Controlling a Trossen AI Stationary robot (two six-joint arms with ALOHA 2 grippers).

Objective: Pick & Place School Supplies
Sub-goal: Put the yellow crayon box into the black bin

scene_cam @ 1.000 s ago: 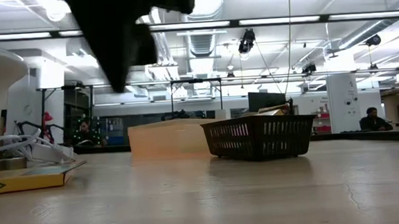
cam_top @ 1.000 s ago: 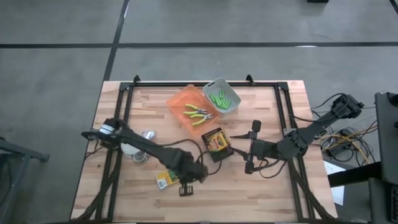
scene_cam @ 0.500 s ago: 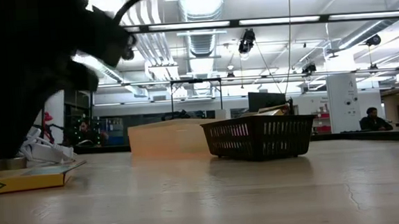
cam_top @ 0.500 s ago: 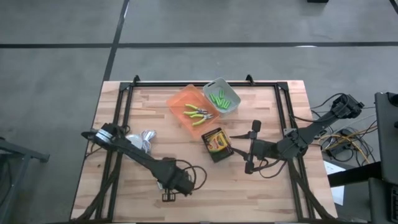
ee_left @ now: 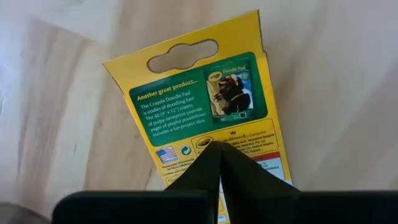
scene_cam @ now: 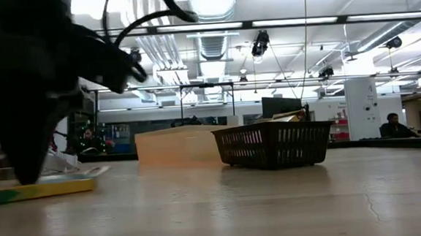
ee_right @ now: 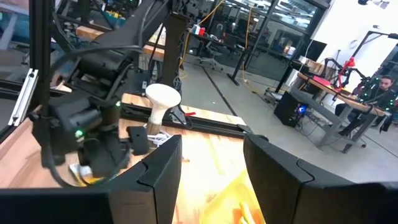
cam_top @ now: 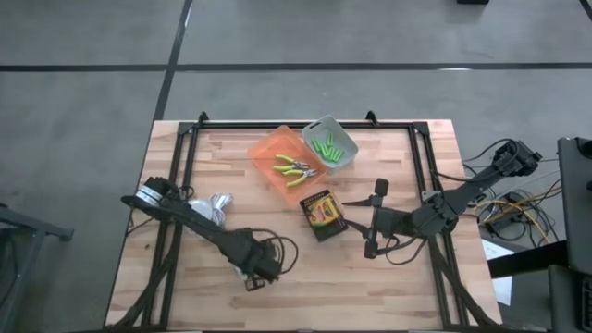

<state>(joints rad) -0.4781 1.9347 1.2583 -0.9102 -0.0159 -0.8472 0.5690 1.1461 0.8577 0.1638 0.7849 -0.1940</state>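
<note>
Near the table's front edge, the left gripper (cam_top: pixel 252 276) had drawn back leftward from where it hovered a second before, its arm stretched low from the left side. Its fingers (ee_left: pixel 219 168) were pressed together over a yellow box (ee_left: pixel 211 118) lying flat on the wood. At right, the right gripper (cam_top: pixel 373 222) had not moved, fingers spread, holding nothing, held high above the table. Pliers (cam_top: pixel 294 169) lay in the orange bin (cam_top: pixel 266 149), green sticks (cam_top: pixel 326 144) in the grey bin (cam_top: pixel 342 159).
</note>
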